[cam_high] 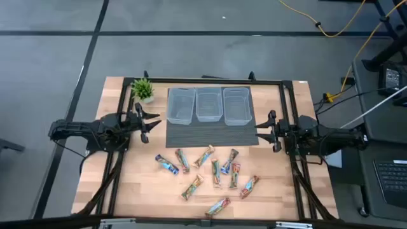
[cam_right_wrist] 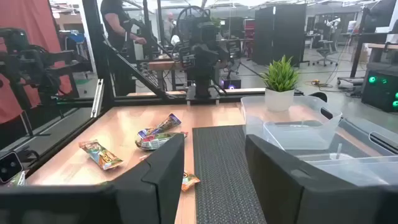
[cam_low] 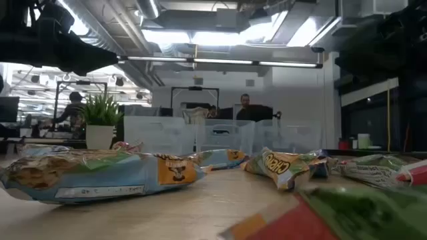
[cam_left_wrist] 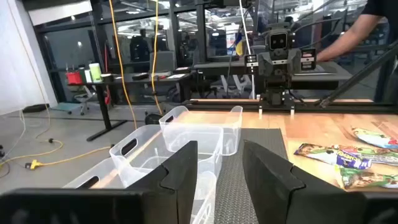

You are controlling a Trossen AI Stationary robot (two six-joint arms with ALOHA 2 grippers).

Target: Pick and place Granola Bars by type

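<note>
Scanning the bars (cam_high: 206, 172) first: we count about ten of them, scattered loose on the wooden table (cam_high: 137, 184) in front of the dark mat (cam_high: 210, 135), none sorted yet. Behind them, on that mat, sit three clear bins (cam_high: 208, 105) side by side, and all three look empty to us. So we judge the job is right at its start, with the first pick yet to come.

On one side we have the left gripper (cam_high: 147, 121), parted and holding nothing, hovering near the left edge of the mat, well apart from the bars. Opposite, the right gripper (cam_high: 264, 130) hangs by the mat's right edge, likewise spread and empty. In each wrist view we see the two fingers (cam_left_wrist: 186, 168) apart with only air between them.

For the next move, we reckon one arm must swing toward the front of the table, drop over a single bar and close across its narrow width; the wrappers look shiny and may slip.

A small potted plant (cam_high: 143, 90) stands at the back left corner. Beyond the table we see a grey floor, yellow cables, desks, and people in the room behind.
</note>
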